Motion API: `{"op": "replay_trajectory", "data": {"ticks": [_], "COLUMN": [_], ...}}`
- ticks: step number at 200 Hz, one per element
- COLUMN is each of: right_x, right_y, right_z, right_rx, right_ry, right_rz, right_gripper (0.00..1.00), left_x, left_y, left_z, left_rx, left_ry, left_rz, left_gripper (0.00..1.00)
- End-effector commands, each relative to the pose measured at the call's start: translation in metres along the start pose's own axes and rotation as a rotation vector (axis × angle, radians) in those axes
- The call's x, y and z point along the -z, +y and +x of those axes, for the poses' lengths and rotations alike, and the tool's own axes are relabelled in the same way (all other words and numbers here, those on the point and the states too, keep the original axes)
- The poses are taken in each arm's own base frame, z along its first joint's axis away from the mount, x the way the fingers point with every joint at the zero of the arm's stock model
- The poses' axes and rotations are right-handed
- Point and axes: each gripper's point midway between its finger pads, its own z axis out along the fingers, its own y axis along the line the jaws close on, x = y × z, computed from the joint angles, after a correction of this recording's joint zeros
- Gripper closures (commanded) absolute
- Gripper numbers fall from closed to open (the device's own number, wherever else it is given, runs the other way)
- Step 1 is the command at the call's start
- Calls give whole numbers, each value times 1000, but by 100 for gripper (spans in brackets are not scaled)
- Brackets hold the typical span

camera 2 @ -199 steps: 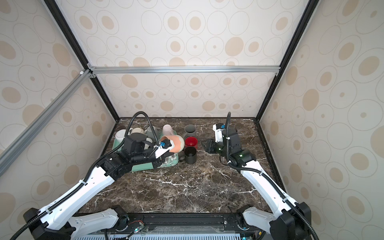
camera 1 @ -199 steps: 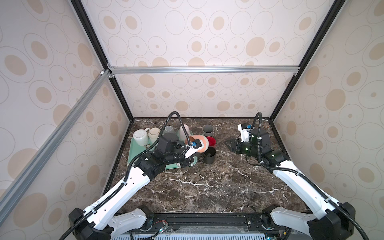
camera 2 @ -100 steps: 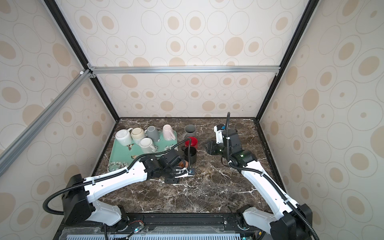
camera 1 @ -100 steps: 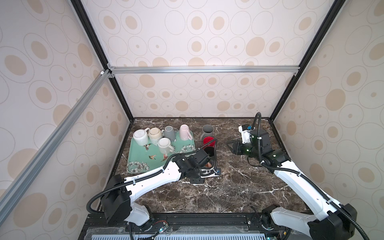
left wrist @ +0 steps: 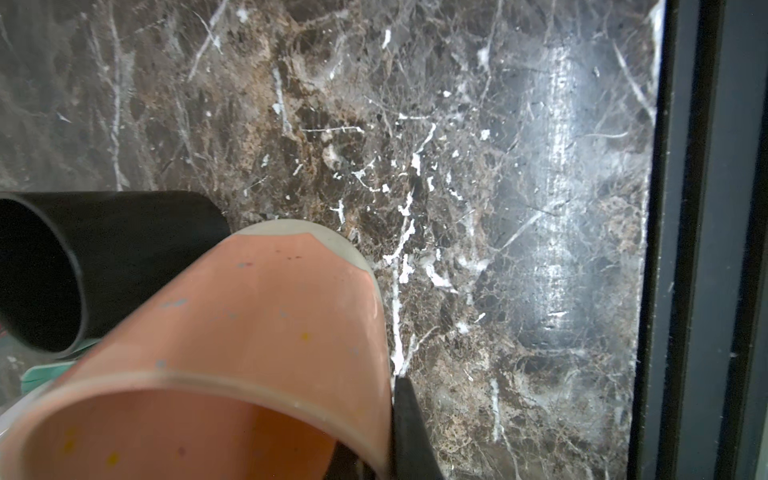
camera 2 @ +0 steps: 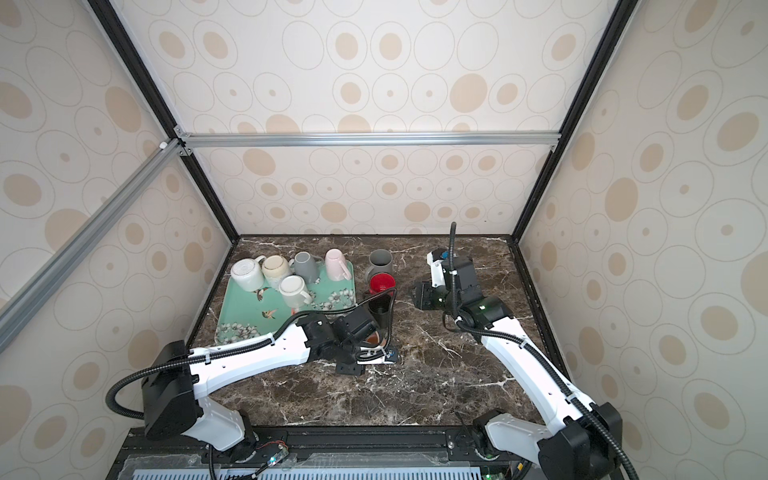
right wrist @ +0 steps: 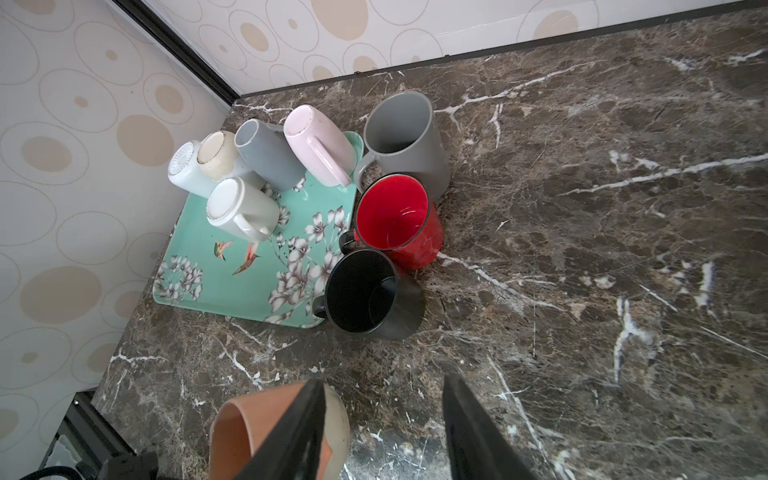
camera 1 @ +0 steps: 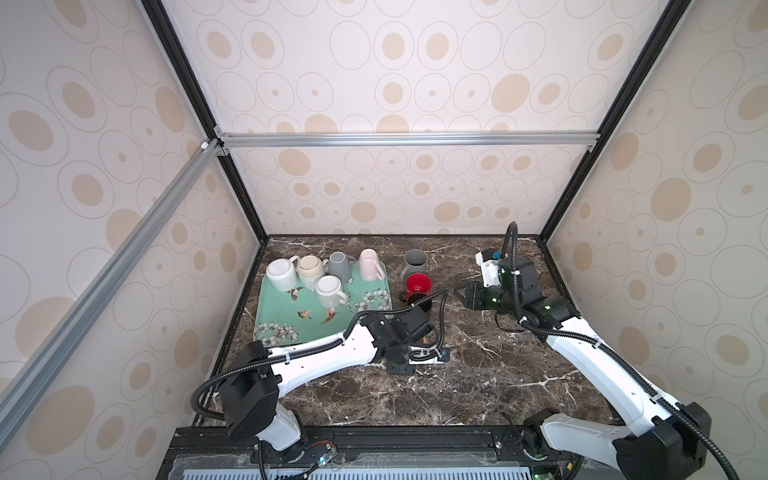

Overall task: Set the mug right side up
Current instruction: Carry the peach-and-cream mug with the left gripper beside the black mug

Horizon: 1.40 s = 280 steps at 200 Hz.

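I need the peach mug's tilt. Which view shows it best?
The left wrist view: the peach mug fills the foreground, leaning, its mouth towards the camera. The right wrist view catches only part of it at the frame edge, behind a finger. In both top views the left arm nearly hides it.

Peach mug (left wrist: 249,332), rim cut off in the left wrist view, handle hidden.

We get soft, even light; a pale glare streak crosses the surface (left wrist: 557,208), and the close peach mug (left wrist: 249,332) blurs.
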Motion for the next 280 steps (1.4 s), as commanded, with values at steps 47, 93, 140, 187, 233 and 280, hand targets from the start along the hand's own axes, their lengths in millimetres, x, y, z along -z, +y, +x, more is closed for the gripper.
{"op": "replay_trajectory", "data": {"ticks": [47,93,140,187,233,280], "right_x": [10,12,23,28,27,27], "right_y": [-4,-3,-6,-9,-7,-7], "right_z": [1,3,4,4,3,4], "right_rx": [28,24,41,50,44,41], "right_ry": [-1,0,-9,-17,-12,-9], "right_rz": [28,20,47,65,56,57], "right_gripper": [51,51,51,51,51,51], "left_x": [2,-5,-17,-25,-32,-35], "left_y": [23,38,46,57,68,72], "left_z": [-19,-15,-13,-9,-2,-4], "left_rx": [-92,-124,-125,-107,-103,-106], "left_ry": [25,79,103,141,192,183], "left_rz": [-34,-81,-68,-83,-117,-128], "left_gripper": [100,100,100,100,100,89]}}
